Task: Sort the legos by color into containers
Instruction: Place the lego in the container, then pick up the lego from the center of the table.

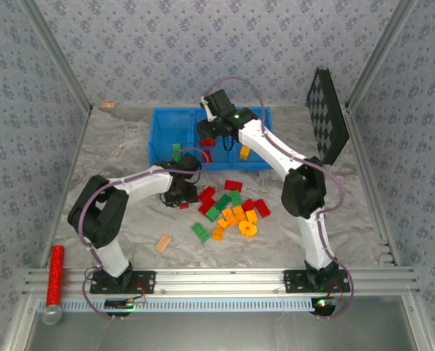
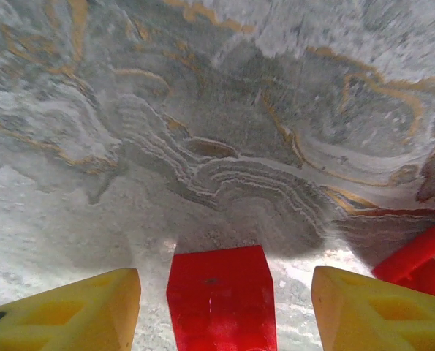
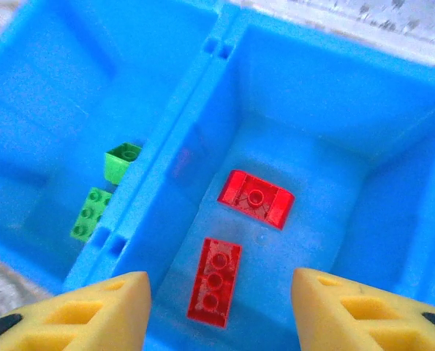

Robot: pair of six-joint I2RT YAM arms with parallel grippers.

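At the bottom centre of the left wrist view, the left pincer (image 2: 223, 289) stands apart, with a red brick (image 2: 221, 318) lying ungripped on the table (image 2: 202, 110) between its fingers. Closing off-centre could twist it or squirt it away, and the finger (image 2: 371, 307) at lower right might shove the second red brick (image 2: 422, 256) at the right edge. Over the blue bin (image 1: 164, 128), upper middle of the top view, the right pincer (image 3: 221, 285) hangs apart and empty above the middle compartment (image 3: 327, 131), so carrying red there risks the arms clashing.

Free room inside the middle compartment (image 3: 312, 102), blue walls around, two red bricks (image 3: 215, 281) on its floor.
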